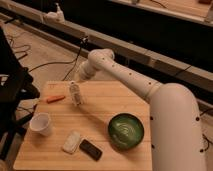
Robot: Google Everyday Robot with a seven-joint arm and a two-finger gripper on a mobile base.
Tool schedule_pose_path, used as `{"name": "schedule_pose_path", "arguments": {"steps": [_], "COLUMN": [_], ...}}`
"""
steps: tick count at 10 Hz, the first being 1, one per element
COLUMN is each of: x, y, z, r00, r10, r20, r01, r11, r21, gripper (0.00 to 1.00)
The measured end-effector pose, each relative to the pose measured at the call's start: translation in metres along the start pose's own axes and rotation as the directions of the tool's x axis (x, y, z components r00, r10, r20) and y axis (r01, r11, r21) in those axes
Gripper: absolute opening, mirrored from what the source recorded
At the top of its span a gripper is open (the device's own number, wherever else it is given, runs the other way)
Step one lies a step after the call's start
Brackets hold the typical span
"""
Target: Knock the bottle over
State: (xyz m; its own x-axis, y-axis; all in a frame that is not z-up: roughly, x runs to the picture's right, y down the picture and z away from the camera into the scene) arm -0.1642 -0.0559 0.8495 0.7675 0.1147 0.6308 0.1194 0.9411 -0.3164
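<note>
The bottle is small, slim and whitish, standing on the wooden table near its far left part, and it looks slightly tilted. My white arm reaches in from the lower right, over the table's far edge. The gripper is at the arm's end, just above and behind the bottle's top, very close to it or touching it. The gripper is mostly hidden by the wrist and its shadow.
An orange stick-like object lies left of the bottle. A white paper cup stands front left. A flat whitish packet and a black phone-like object lie near the front edge. A green bowl sits front right. Cables run over the floor behind.
</note>
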Motion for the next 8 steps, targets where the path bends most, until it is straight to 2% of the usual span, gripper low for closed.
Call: {"name": "schedule_pose_path", "arguments": {"steps": [2,4,6,7,8], "x": [-0.011,-0.013,-0.011,-0.004,0.004], "y": [0.018,0.046,0.093,0.108,0.115], "z": [0.003,-0.009,-0.025,-0.032,-0.038], "r00": [0.997,0.991,0.975,0.970,0.969], "r10": [-0.039,-0.077,-0.134,-0.160,-0.171], "r20": [0.062,0.112,0.175,0.182,0.178], "r01": [0.042,0.090,0.171,0.203,0.214], "r11": [0.998,0.990,0.962,0.947,0.940], "r21": [-0.051,-0.110,-0.215,-0.247,-0.265], "gripper": [0.00,0.00,0.00,0.04,0.04]}}
